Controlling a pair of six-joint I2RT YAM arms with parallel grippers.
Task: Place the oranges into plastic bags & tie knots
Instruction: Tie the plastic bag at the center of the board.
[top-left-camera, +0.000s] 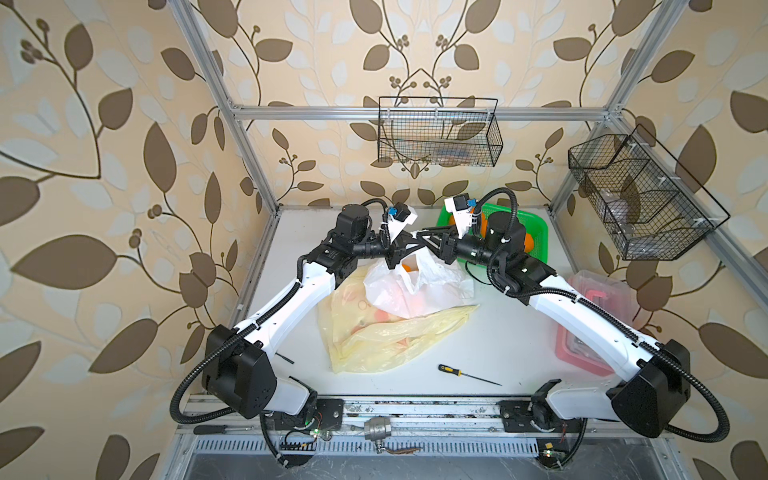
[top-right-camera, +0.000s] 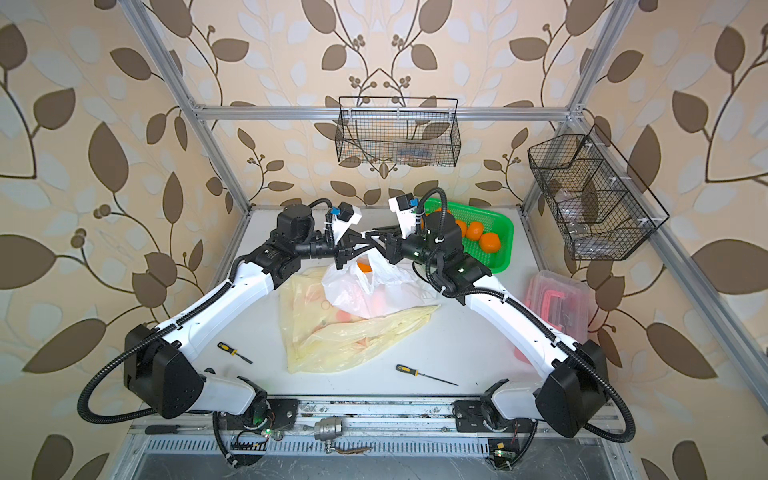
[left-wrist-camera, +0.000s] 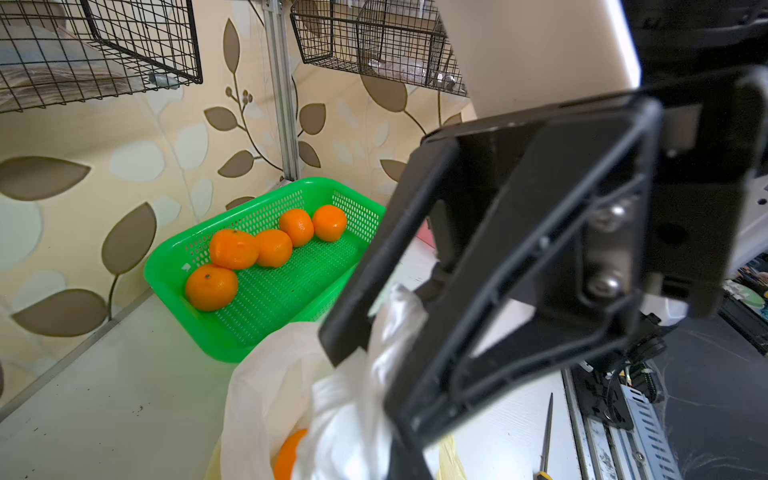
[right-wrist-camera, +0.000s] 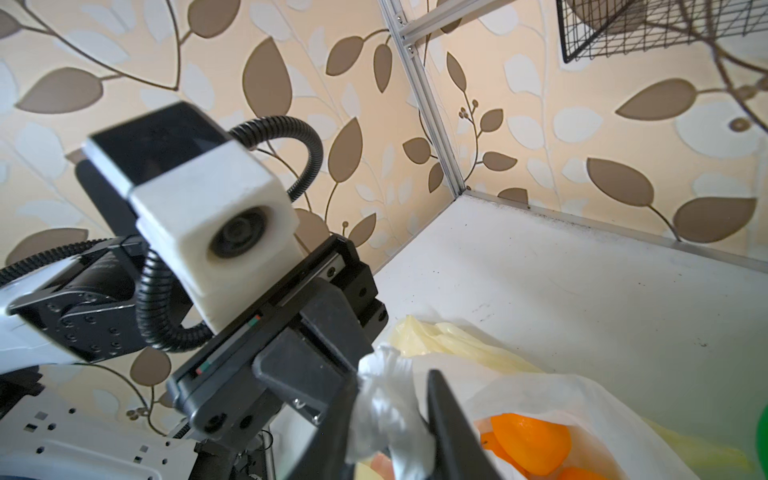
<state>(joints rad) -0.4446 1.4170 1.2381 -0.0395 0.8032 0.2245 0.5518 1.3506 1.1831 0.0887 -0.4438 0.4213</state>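
Observation:
A translucent white plastic bag (top-left-camera: 432, 286) (top-right-camera: 361, 291) stands mid-table with oranges inside; one orange (top-left-camera: 411, 266) (right-wrist-camera: 532, 440) shows through its mouth. Both grippers meet just above it. My left gripper (top-left-camera: 401, 253) is shut on the bag's bunched white handle (left-wrist-camera: 349, 407). My right gripper (right-wrist-camera: 388, 419) faces it from the other side, its fingers closing around the same twisted white plastic. Several more oranges (left-wrist-camera: 232, 249) (top-right-camera: 490, 242) lie in the green mesh basket (left-wrist-camera: 166, 266) at the back right. Pale yellow bags (top-left-camera: 374, 336) lie flat under and in front of the white one. No finished knots show.
A yellow-handled screwdriver (top-left-camera: 465, 373) lies near the front edge and another screwdriver (top-right-camera: 235, 352) by the left arm. A clear box with a pink handle (top-left-camera: 598, 303) sits at the right under the right arm. Black wire baskets (top-left-camera: 438, 133) (top-left-camera: 640, 195) hang on the walls.

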